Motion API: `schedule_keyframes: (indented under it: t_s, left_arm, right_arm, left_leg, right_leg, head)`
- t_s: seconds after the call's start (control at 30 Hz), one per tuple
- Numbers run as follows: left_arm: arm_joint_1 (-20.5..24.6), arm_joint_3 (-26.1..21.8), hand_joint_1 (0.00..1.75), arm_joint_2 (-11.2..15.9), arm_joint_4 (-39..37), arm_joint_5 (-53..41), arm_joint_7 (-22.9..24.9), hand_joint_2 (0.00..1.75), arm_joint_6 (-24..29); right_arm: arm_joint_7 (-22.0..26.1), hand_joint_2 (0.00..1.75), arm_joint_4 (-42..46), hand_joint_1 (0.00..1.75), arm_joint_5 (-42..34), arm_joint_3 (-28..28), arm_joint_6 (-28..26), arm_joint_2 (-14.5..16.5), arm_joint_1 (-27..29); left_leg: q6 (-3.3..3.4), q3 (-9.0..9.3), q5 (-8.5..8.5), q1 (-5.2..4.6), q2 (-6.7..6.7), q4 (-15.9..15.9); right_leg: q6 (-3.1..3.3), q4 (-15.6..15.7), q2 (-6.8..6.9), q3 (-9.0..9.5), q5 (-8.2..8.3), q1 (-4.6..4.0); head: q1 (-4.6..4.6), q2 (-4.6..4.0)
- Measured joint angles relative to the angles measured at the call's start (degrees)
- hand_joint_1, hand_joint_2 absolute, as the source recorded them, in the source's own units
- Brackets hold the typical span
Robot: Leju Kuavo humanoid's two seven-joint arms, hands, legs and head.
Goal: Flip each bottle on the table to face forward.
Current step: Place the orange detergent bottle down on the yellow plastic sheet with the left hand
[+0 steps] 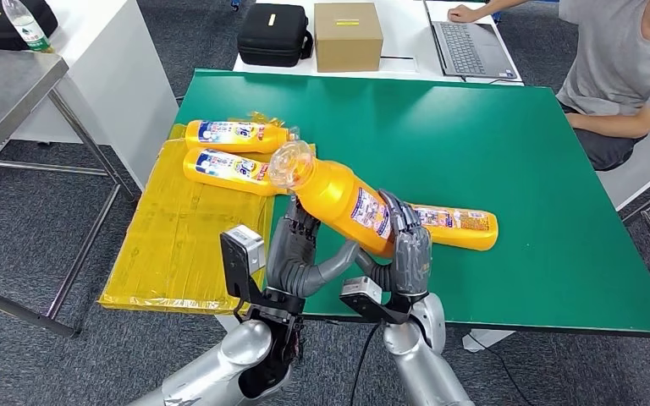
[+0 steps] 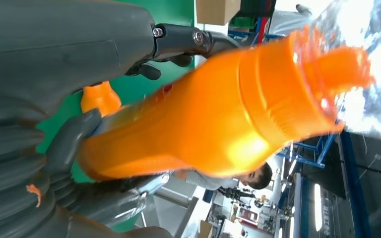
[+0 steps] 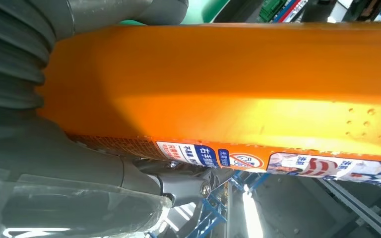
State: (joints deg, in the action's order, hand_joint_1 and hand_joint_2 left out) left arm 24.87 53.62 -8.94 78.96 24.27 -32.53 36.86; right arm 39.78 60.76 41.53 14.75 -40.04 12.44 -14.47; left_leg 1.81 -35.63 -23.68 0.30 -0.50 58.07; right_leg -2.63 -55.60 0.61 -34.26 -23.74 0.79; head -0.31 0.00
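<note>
We see the right robot hand (image 1: pixel 406 249) gripping one orange bottle (image 1: pixel 338 199), raised above the near edge of the green bench (image 1: pixel 491 144). The left robot hand is open beside it nearer the neck, the right holds it nearer the base, and the clear cap points up and toward the left. In the left wrist view the dark fingers (image 2: pixel 178 37) are stretched out open beside the bottle; in the right wrist view the grey thumb lies against the bottle's flat side.

The held bottle carries a blue, white and red label (image 1: pixel 371 211). The right wrist view shows that label close up, with Chinese characters in white on blue and a round red prohibition sign; we cannot make out a brand name.

Just behind the held bottle, a second orange bottle (image 1: pixel 461 227) lies flat on the bench with a printed label facing up. Two more orange bottles (image 1: pixel 233 135) lie side by side on a yellow wrapped board (image 1: pixel 178 245) at the bench's left edge, their blue-and-white labels upward, the print too small to read.

Beyond the bench stands a white table (image 1: pixel 406 46) with a black case (image 1: pixel 275 34), a cardboard box (image 1: pixel 348 34) and a laptop (image 1: pixel 467 42). A person in a grey shirt (image 1: pixel 618 59) sits at the far right. The floor is grey carpet (image 1: pixel 42 220).
</note>
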Motion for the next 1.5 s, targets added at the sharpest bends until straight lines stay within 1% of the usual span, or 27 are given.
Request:
schedule_keyframes:
  t_s: [0.23, 0.47, 0.8, 0.93, 1.0, 1.17, 1.37, 1.4, 1.5]
  left_arm:
    - [0.70, 1.40, 0.00, 0.21, -0.17, 0.86, -0.15, 1.75, -1.21]
    - [0.83, 1.53, 0.00, 0.30, -0.69, 0.87, -2.06, 1.75, -0.30]
    - [0.91, 1.56, 0.00, 0.31, -1.40, 0.92, -2.48, 1.75, 0.49]
    - [0.94, 1.74, 0.00, 0.31, -1.84, -0.09, -4.00, 1.75, 2.42]
    - [1.02, 1.67, 0.00, 0.31, -2.23, -0.26, -4.01, 1.75, 2.97]
    - [1.24, 1.48, 0.00, 0.31, -3.08, 0.33, -3.85, 1.75, 3.08]
    - [1.32, 1.31, 0.00, 0.33, -3.89, 0.46, -3.95, 1.75, 3.10]
    - [1.33, 1.26, 0.07, 0.33, -4.03, 0.50, -3.95, 1.75, 3.04]
    - [1.34, 1.09, 1.35, 0.33, -4.40, 0.54, -3.96, 1.75, 2.84]
  right_arm:
    - [0.00, 1.75, -1.17, 1.75, -0.11, 0.34, -0.03, -0.01, -1.31]
    - [-0.02, 1.75, -2.65, 1.75, -1.95, 2.75, -0.05, 0.31, -1.74]
    - [-0.03, 1.75, -3.69, 1.75, -2.60, 4.63, -0.07, 0.65, -1.69]
    - [-0.05, 1.75, -4.11, 1.75, -4.37, 7.26, -0.07, 0.65, -1.80]
    - [-0.04, 1.75, -4.32, 1.75, -5.78, 9.03, -0.07, 0.64, -1.85]
    - [-0.10, 1.75, -4.52, 1.75, -9.56, 13.13, -0.07, 0.21, -2.03]
    - [-0.37, 1.75, -4.52, 1.75, -11.04, 16.30, -0.07, -0.76, -2.67]
    - [-0.41, 1.75, -4.53, 1.75, -11.19, 16.76, -0.07, -0.94, -2.77]
    - [-0.48, 1.75, -4.57, 1.75, -11.95, 18.29, -0.07, -1.57, -3.08]
  left_leg:
    - [0.00, -0.01, 0.00, 0.00, 0.01, 0.00]
    - [0.00, -0.01, 0.00, 0.00, 0.01, 0.00]
    - [0.00, -0.02, 0.00, 0.00, 0.01, 0.00]
    - [0.00, -0.02, 0.00, 0.00, 0.00, 0.00]
    - [0.00, -0.02, 0.00, 0.01, 0.00, 0.00]
    - [0.00, -0.02, 0.00, 0.01, 0.01, 0.00]
    - [0.00, -0.02, 0.00, 0.00, 0.01, 0.00]
    - [0.00, -0.03, 0.00, -0.01, 0.01, 0.00]
    - [0.00, -0.03, 0.00, 0.00, 0.01, 0.00]
  right_leg:
    - [0.00, 0.00, 0.01, 0.00, 0.00, 0.00]
    - [0.00, 0.00, 0.01, -0.02, 0.00, -0.01]
    - [0.00, 0.00, 0.01, -0.02, 0.00, 0.00]
    - [0.00, 0.00, 0.01, -0.02, 0.00, 0.00]
    - [0.00, 0.00, 0.01, -0.03, 0.00, -0.01]
    - [0.00, 0.00, 0.01, -0.03, 0.00, 0.00]
    - [0.00, 0.00, 0.01, -0.02, 0.00, 0.01]
    - [0.00, 0.00, 0.01, -0.02, 0.00, 0.01]
    - [0.00, 0.00, 0.01, -0.02, 0.00, 0.00]
  head:
    - [0.00, 0.00]
    - [-0.01, 0.00]
    - [0.00, 0.00]
    - [0.00, 0.00]
    - [0.00, 0.00]
    - [0.00, 0.00]
    - [0.01, 0.00]
    - [0.01, 0.00]
    - [0.00, 0.00]
